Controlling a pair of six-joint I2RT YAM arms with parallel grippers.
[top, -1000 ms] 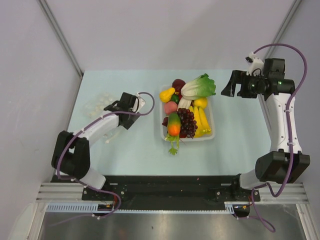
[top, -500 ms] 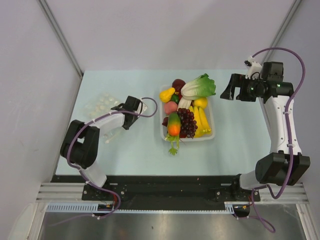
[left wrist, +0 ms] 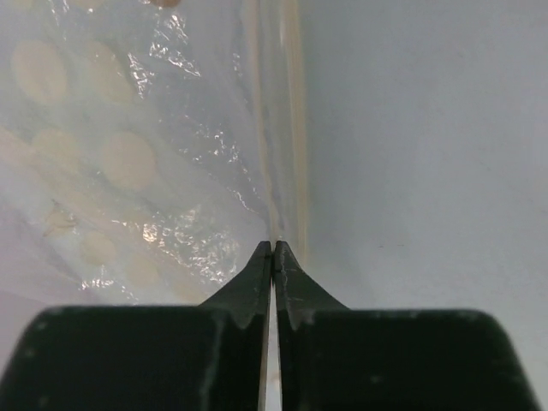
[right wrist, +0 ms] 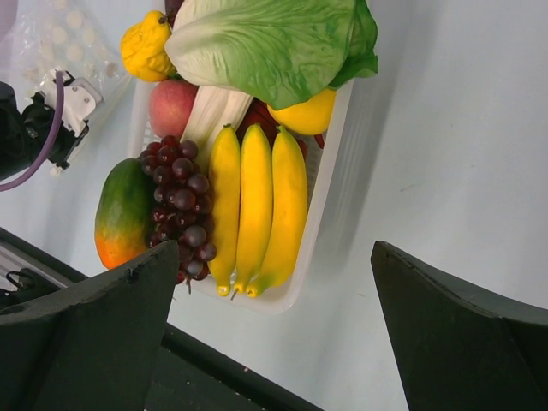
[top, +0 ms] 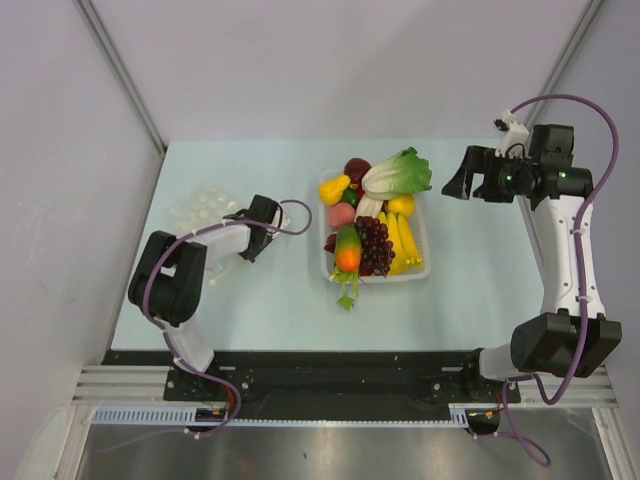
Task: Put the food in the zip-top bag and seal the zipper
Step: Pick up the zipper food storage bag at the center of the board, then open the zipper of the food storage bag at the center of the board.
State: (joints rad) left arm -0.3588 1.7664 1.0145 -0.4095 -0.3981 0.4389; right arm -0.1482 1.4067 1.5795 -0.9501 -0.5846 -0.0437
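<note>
Where the dotted zip-top bag [top: 200, 208] lies at the left of the worktop [top: 270, 290], the left tool [left wrist: 272, 250] has its fingers pressed together, pinching the zipper [left wrist: 278, 128]. Mid-worktop, the white tray [top: 424, 245] holds the lettuce head [top: 398, 172], bananas [right wrist: 257, 205] and grapes [right wrist: 184, 214]. Right of it, the right tool [right wrist: 274, 257] hangs above the worktop, fingers spread wide, holding nothing.
</note>
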